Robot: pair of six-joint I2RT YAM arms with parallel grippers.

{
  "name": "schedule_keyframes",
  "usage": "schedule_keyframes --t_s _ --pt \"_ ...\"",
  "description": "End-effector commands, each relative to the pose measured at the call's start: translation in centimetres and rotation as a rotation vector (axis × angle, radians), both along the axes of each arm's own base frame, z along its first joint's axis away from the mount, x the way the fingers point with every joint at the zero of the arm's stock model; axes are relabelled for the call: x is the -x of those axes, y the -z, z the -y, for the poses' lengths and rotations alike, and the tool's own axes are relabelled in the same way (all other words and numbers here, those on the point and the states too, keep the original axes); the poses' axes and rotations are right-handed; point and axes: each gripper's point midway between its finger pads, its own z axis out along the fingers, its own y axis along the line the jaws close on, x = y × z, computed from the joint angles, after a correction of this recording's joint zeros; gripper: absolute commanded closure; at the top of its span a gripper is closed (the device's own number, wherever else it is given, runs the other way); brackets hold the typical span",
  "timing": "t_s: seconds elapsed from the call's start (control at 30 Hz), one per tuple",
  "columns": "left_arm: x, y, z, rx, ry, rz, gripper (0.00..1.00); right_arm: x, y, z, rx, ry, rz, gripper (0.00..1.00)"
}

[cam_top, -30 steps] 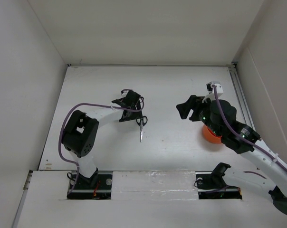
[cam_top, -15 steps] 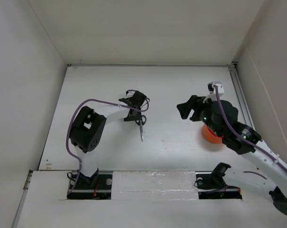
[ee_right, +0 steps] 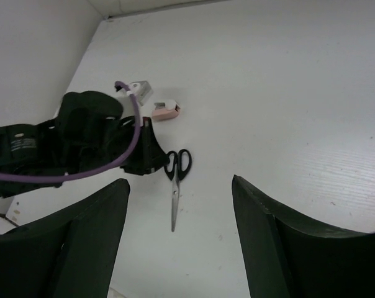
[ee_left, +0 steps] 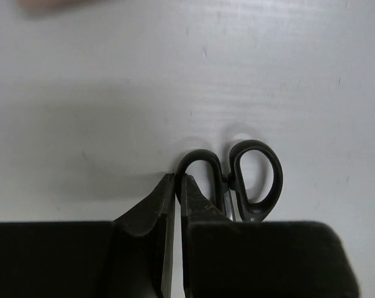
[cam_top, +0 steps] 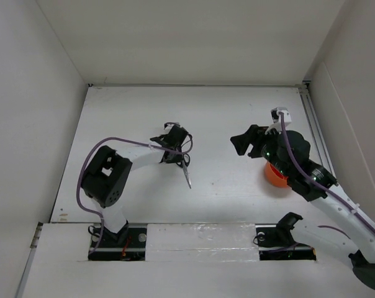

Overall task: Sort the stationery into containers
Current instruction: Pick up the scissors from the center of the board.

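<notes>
Black-handled scissors [cam_top: 188, 175] lie flat on the white table, blades toward the near edge. My left gripper [cam_top: 179, 155] is down at their handles. In the left wrist view its jaws [ee_left: 177, 177] are shut on the rim of the left handle loop of the scissors [ee_left: 257, 181]. My right gripper [cam_top: 246, 144] hangs open above the table, right of centre, with nothing between its fingers [ee_right: 94, 236]. The scissors [ee_right: 174, 192] show beyond them. The orange tub [cam_top: 274, 177] sits under the right arm, mostly hidden. A pink-white eraser [ee_right: 167, 111] lies just beyond the left gripper.
White walls enclose the table on the left, back and right. A metal rail [cam_top: 314, 124] runs along the right edge. The left arm's purple cable [cam_top: 122, 141] loops above the table. Both arm bases sit at the near edge.
The left gripper has gone from open to shut at the scissors' handle. The scissors have turned, their blade tip swinging to the right. The right arm has barely moved.
</notes>
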Motion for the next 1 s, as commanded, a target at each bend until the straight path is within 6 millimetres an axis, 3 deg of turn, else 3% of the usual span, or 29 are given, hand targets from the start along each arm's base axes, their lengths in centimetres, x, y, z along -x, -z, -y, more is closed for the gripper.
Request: schedule_keyframes --t_s 0.0,0.03,0.07,0.2,0.3,0.47,0.73,0.9,0.97 --pt "2.0 -2.7 1.3 0.095 0.090 0.046 1.00 -0.6 -0.8 -1.9 -0.094 -0.150 0.036 0.27" --pt "1.8 -3.9 1.4 0.115 0.091 0.074 1.00 -1.7 0.1 -1.0 -0.097 -0.138 0.019 0.27" --pt "1.9 -5.9 1.5 0.131 0.105 0.121 1.00 -2.1 0.4 -1.2 -0.104 -0.165 0.008 0.27" --pt "3.2 -10.0 2.9 0.096 0.147 0.217 1.00 -2.4 0.8 -1.5 -0.122 -0.226 -0.003 0.29" --pt "4.6 -12.4 4.2 0.050 0.194 0.272 1.00 -1.8 0.5 -2.4 -0.129 -0.297 0.008 0.29" --pt "5.5 -16.4 4.7 0.083 0.223 0.342 1.00 -0.7 1.4 -3.5 -0.131 -0.389 -0.016 0.29" --pt "7.3 -25.0 5.2 0.314 0.319 0.551 1.00 2.4 2.0 -5.1 -0.173 -0.568 0.000 0.29" --pt "8.5 -27.2 5.9 0.380 0.392 0.598 1.00 3.9 2.5 -7.1 -0.234 -0.683 -0.020 0.30" --pt "8.6 -27.2 6.0 0.385 0.400 0.595 1.00 4.8 2.5 -7.9 -0.245 -0.717 -0.020 0.31"
